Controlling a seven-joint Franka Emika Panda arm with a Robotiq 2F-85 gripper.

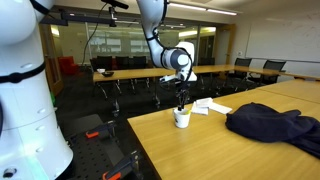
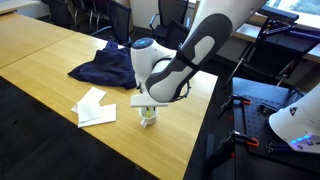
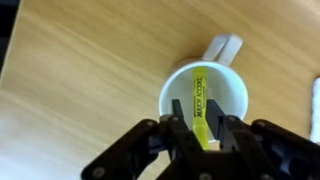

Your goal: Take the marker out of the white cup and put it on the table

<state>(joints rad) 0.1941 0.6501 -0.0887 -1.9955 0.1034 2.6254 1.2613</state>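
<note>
The white cup (image 3: 236,92) stands upright on the light-wood table (image 3: 80,70), with its handle pointing away. The yellow-green marker (image 3: 195,85) leans inside it. In the wrist view my gripper (image 3: 197,125) reaches down into the cup's mouth, with one finger on each side of the marker, not closed on it. In both exterior views the gripper (image 1: 181,100) (image 2: 148,104) hangs straight down over the cup (image 1: 182,118) (image 2: 148,118), near the table's edge. The marker's top shows in those views.
A dark jacket (image 1: 275,125) (image 2: 100,65) lies on the table (image 1: 200,150) (image 2: 50,55) beyond the cup. Flat white papers (image 1: 212,106) (image 2: 95,107) lie next to the cup. Long tables with black chairs (image 1: 150,72) stand behind.
</note>
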